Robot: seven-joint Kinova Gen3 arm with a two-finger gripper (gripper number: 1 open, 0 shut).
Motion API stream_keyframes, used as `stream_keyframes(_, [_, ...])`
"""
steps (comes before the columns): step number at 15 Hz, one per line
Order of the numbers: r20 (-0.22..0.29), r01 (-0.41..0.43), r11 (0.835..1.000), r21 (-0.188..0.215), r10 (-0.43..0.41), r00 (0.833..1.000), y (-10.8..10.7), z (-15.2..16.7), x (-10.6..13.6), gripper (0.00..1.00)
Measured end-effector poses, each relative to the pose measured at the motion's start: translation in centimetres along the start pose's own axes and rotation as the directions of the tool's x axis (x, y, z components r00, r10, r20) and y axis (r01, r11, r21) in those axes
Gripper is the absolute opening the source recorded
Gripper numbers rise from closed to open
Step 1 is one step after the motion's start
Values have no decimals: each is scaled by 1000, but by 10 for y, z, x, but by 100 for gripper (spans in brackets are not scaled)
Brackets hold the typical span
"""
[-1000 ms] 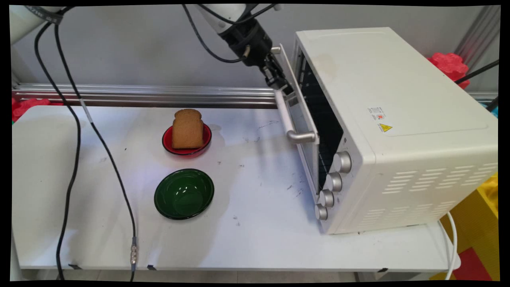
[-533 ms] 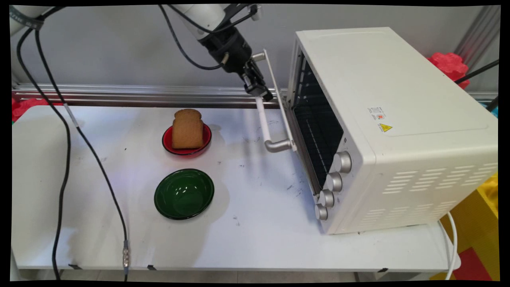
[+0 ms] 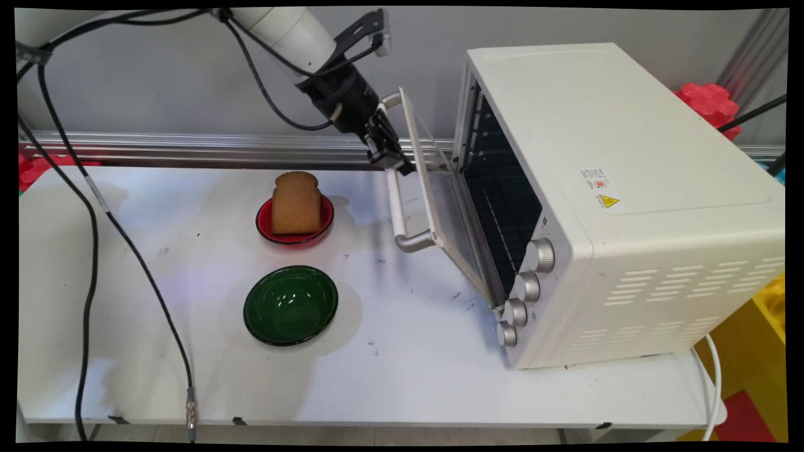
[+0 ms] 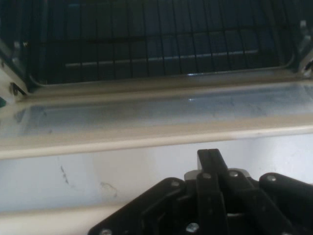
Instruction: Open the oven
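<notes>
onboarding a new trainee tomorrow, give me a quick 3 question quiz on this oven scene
1. True or false: the toaster oven door is fully shut.
2. What does the slice of bread rest in? A) the green bowl B) the red bowl C) the oven
3. What is the pincer clamped on?

Key: 1. False, it hangs partly open. 2. B. 3. The door handle, at its far end.

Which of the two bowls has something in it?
The red bowl, farther from the camera: a slice of brown bread stands in it. The green bowl holds nothing.
</notes>
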Motion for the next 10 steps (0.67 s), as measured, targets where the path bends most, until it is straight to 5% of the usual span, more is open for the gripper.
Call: stream_keyframes(10, [16,-4,1000,-3,4,1000,-5,8,-44,0])
